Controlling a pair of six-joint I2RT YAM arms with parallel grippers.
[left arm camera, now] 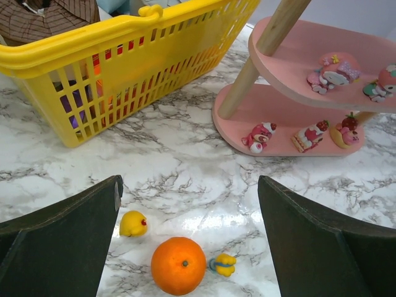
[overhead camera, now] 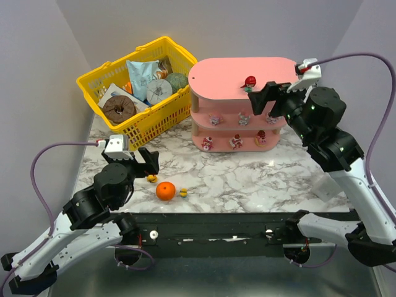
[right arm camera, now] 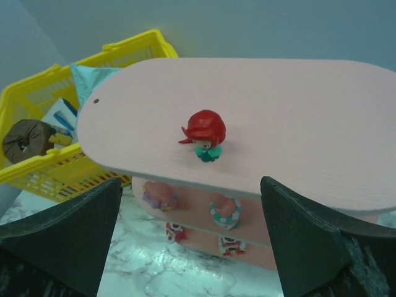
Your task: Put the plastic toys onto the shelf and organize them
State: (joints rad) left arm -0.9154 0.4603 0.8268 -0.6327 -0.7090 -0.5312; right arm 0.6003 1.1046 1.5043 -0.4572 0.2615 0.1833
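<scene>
The pink three-tier shelf (overhead camera: 223, 74) stands at the back centre. A red-haired toy (overhead camera: 250, 81) sits on its top board, also in the right wrist view (right arm camera: 205, 134). Several pink-and-white toys (overhead camera: 237, 141) lie on the middle and bottom boards (left arm camera: 260, 136). Two yellow toys lie on the table: one (left arm camera: 133, 223) left of the orange ball (left arm camera: 178, 265), one (left arm camera: 223, 264) right of it. My left gripper (left arm camera: 189, 244) is open above the ball and the yellow toys. My right gripper (right arm camera: 189, 238) is open and empty, just in front of the top board's edge.
A yellow mesh basket (overhead camera: 108, 69) with packaged goods stands at the back left, close to the shelf's left end. The orange ball (overhead camera: 165, 191) lies near the table's front edge. The marble table (overhead camera: 260, 176) runs in front of the shelf.
</scene>
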